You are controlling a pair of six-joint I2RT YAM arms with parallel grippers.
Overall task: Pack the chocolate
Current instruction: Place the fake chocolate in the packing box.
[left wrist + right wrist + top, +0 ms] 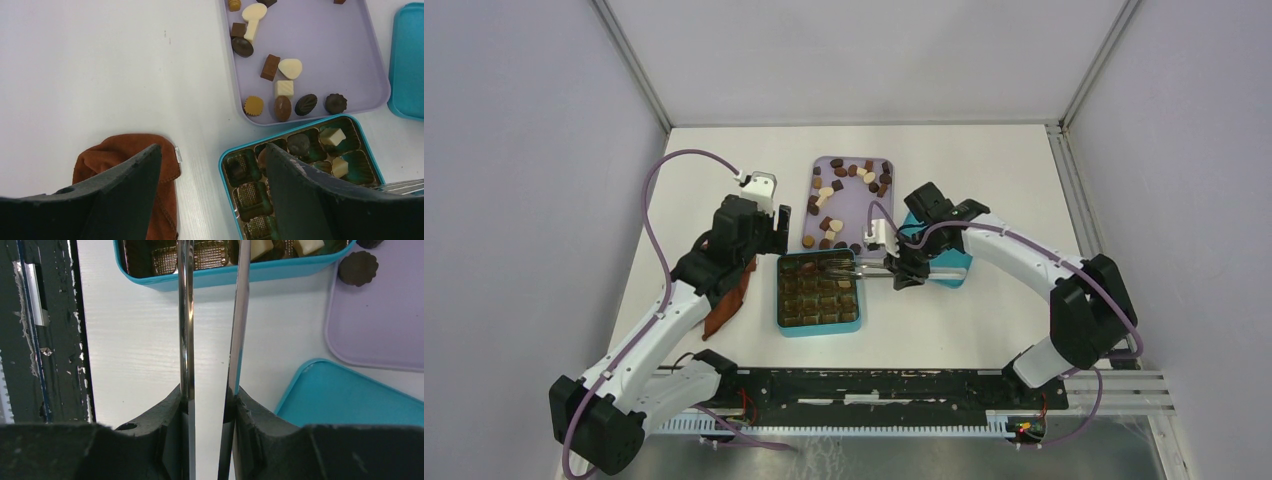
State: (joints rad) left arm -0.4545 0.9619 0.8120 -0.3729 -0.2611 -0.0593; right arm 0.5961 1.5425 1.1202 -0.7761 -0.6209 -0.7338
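Tweezers (186, 315) over chocolate (332, 136) in teal box (280, 274)

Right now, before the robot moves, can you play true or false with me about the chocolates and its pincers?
1. The loose chocolates lie on a lavender tray. True.
2. Every pocket in the teal box is filled. False: many pockets hold nothing.
3. The right pincer holds metal tongs. True.
4. The left pincer squeezes the reddish-brown cloth. False: it is open and holds nothing, and the cloth lies on the table below it.
5. Cream-white pieces sit in the box. True.
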